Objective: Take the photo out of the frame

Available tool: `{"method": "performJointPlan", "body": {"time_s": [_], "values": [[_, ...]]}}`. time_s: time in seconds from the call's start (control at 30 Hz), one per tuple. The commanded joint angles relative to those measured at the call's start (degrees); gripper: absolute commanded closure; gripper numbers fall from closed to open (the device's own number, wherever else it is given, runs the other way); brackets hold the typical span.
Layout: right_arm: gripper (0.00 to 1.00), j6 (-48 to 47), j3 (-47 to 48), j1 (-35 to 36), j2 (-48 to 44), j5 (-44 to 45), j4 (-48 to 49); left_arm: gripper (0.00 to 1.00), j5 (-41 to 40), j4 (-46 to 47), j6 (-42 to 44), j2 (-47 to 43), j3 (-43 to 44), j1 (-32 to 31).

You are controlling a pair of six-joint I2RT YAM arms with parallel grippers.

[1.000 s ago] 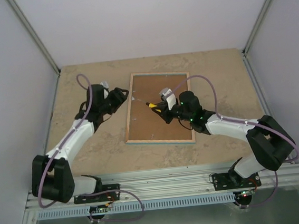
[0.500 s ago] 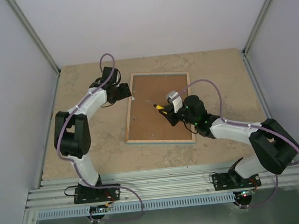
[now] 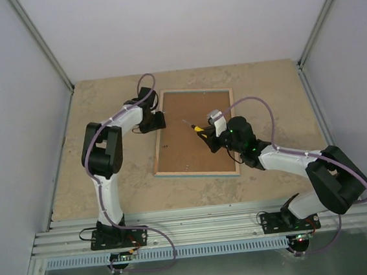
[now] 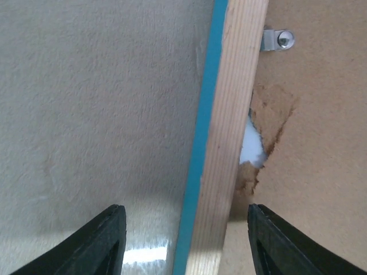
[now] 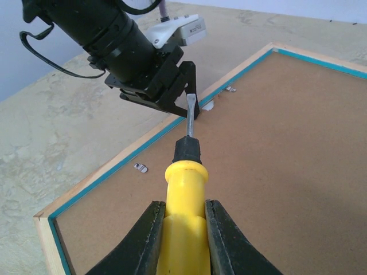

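Note:
The frame (image 3: pixel 195 156) lies face down, its brown fibreboard back up, with a turquoise edge (image 4: pixel 198 149). The photo is hidden under the back. A torn spot in the fibreboard shows a white patch (image 4: pixel 252 148). My left gripper (image 3: pixel 159 121) is open and straddles the frame's left rail (image 4: pixel 184 209); it also shows in the right wrist view (image 5: pixel 186 103). My right gripper (image 3: pixel 211 137) is shut on a yellow-handled screwdriver (image 5: pixel 184 229) above the back panel. The screwdriver's metal tip (image 5: pixel 190 112) points at the left rail, close to the left gripper.
Small metal retaining tabs sit on the back panel along the left rail (image 4: pixel 278 39) (image 5: pixel 140 168). Beige tabletop (image 3: pixel 126 171) surrounds the frame. White walls enclose the table on three sides. An aluminium rail (image 3: pixel 205 226) runs along the near edge.
My left arm has swung in from the left and folded, bringing its gripper up to the frame's left rail. My right gripper has drawn slightly right with the screwdriver.

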Motion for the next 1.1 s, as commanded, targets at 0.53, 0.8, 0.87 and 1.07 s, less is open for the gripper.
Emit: {"method": "performJointPlan", "body": {"time_s": [0.53, 0.8, 0.87, 1.07], "values": [[1.00, -1.14, 1.34, -0.19, 1.30, 0.93, -0.47, 0.85, -0.84, -3.79, 4.50, -2.12, -5.38, -4.72], [1.00, -0.98, 2.89, 0.23, 3.41, -1.28, -1.37, 0.91, 2.07, -2.73, 3.78, -10.10, -13.74, -5.99], [1.00, -1.17, 3.85, 0.55, 4.70, -1.98, -2.06, 0.91, 2.96, -2.24, 3.16, -11.54, -16.16, -6.45], [0.99, -2.68, 7.92, 3.41, 9.89, -2.81, -4.78, 0.90, 4.69, -0.10, 1.92, -16.16, -22.20, -7.76]]}}
